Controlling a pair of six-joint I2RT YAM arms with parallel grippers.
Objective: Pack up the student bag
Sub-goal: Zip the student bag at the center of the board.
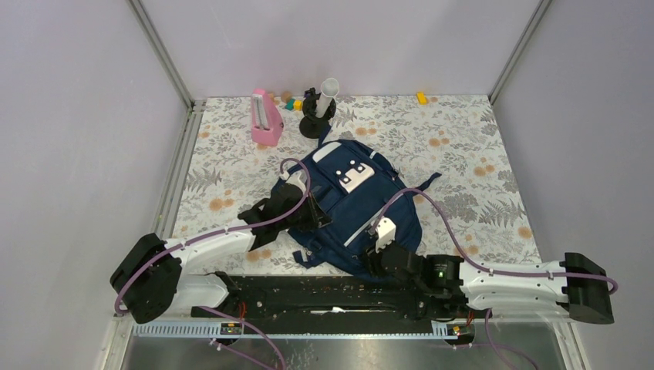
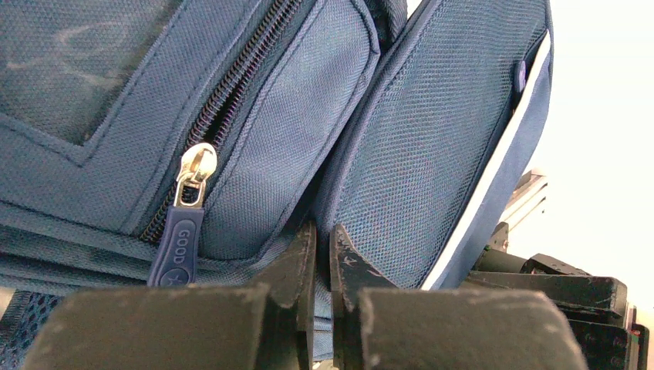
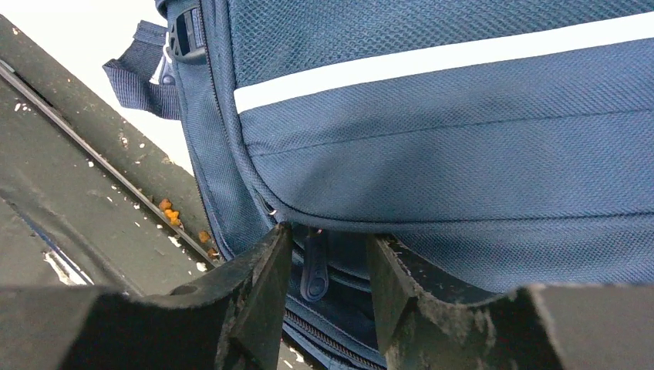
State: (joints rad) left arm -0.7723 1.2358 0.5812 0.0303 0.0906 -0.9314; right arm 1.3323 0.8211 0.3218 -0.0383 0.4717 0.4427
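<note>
1. Floral-printed cloth covers the table, which is boxed in by pale lilac walls.
2. The left claw is pressed together. Its two black fingers pinch a thin fold of navy fabric where two pockets of the student bag meet.
3. Just beside that grip a zipper runs up the pocket. Its navy pull tab, marked "GOOD", hangs free of the fingers.
4. The right claw is spread, with one finger on either side of a small dark zipper pull that hangs under the bag's overhanging panel. Whether either finger touches the pull cannot be told.
5. Above that claw a white stripe crosses the bag's navy weave.
6. From above, the student bag lies about midway along the table's near edge, with its white-grey patches facing up.
7. The left claw meets the side of the bag that faces the table's left edge. The right claw is at the part of the bag nearest the near edge.
8. Beside the bag there, a black base rail carries a few orange crumbs.
9. Along the far edge:
   - a pink holder toward the far left corner;
   - a black stand with a white tube;
   - small coloured blocks between the holder and the stand;
   - a yellow block alone further toward the right edge.
</note>
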